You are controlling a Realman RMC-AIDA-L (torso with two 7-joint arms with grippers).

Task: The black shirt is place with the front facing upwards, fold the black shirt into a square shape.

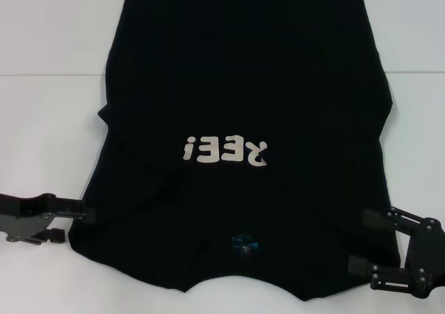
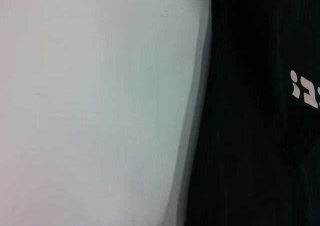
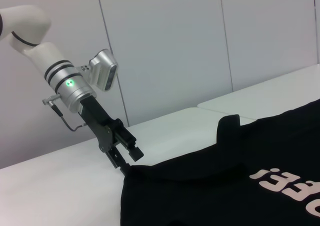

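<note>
Head view: the large plain black cloth short-sleeved shirt (image 1: 243, 85) lies spread front-up on the white table (image 1: 49, 36), collar and small blue neck label (image 1: 246, 245) at the near edge, hem at the far edge, so the off-white chest lettering (image 1: 226, 151) reads inverted from here. Both sleeves appear already folded inward, leaving straight side edges, a sensible preparation for squaring. The left gripper (image 1: 87, 213) sits at the shirt's near-left edge, low on the table; its fingers are open at the cloth, with no fabric pinched yet. The right gripper (image 1: 368, 241) stands at the near-right corner with fingers spread, one above the other, held well above the table with both fingertips over the cloth. Left wrist view: only bare table and the shirt's edge with a fragment of lettering appear; no fingers are visible. Right wrist view: across the shirt, the left gripper is angled down onto the raised corner of cloth, consistent with preparing a grasp for a paired lift toward the hem.
</note>
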